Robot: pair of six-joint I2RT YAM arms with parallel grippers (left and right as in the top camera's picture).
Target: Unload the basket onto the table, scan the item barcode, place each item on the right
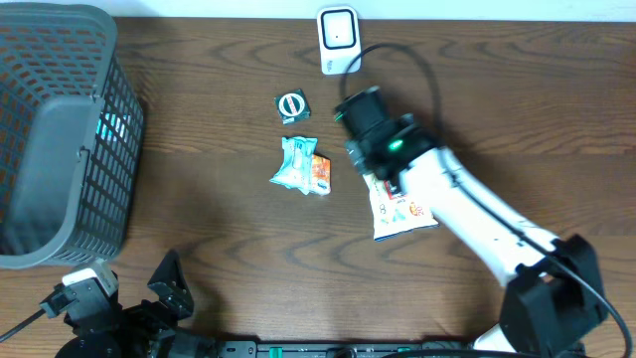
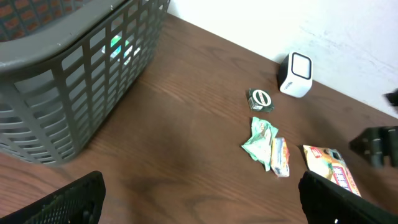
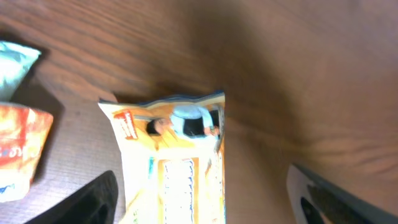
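Misreads are risked: the packet is seen flat beneath the spread right pincer, apart from the scanner, barcode unseen; left pincer is spread too.

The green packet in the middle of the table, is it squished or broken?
Yes, the green packet looks crumpled and puffy, not flat like the yellow packet lying nearby. It lies touching an orange packet. I can't tell whether it is torn. Nothing looks spilled around it.
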